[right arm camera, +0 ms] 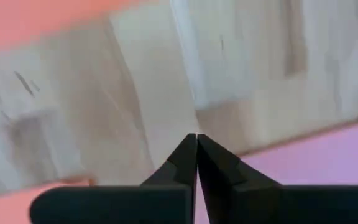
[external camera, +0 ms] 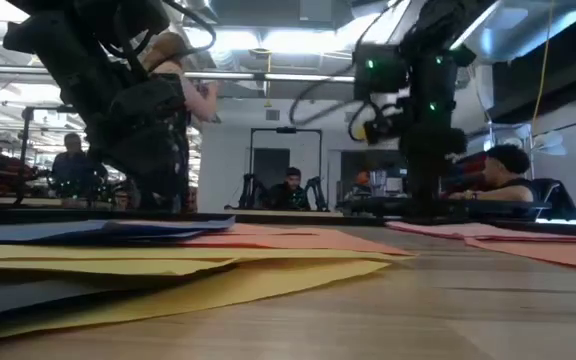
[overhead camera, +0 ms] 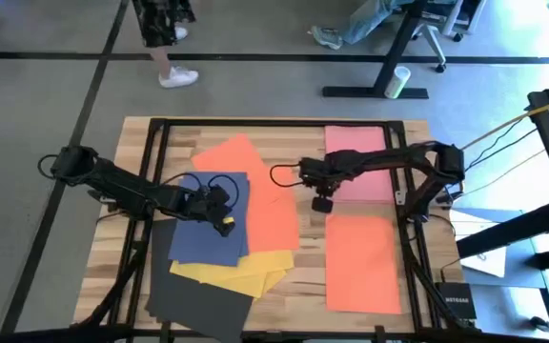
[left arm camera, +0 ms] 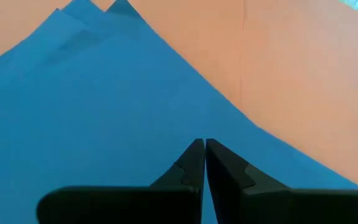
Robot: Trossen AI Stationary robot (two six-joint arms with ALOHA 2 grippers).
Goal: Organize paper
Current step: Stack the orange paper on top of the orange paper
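On the light wooden table (overhead camera: 274,295) lie several large flat sheets of matte paper. At the left side there is an overlapping pile: a navy blue rectangular sheet (overhead camera: 203,243) lies on top, under it a yellow sheet (overhead camera: 251,272) shows toward the near edge, a dark grey-black sheet (overhead camera: 198,300) lies lowest at the near left corner, and a large orange sheet (overhead camera: 260,195) reaches out from below the blue one toward the middle of the table. At the right side, well apart from the pile, a pink rectangular sheet (overhead camera: 355,162) lies near the far edge, and a second orange sheet (overhead camera: 362,262) lies alone near the front edge, with bare wood between these two. The left gripper (overhead camera: 225,225) is over the navy blue sheet, near its right edge; in the left wrist view its two dark fingers (left arm camera: 191,165) are pressed together with almost no gap and hold nothing between them. The right gripper (overhead camera: 322,203) is over the strip of bare wood between the large orange sheet and the pink sheet; in the right wrist view its fingers (right arm camera: 185,158) also meet at the tips and hold nothing.
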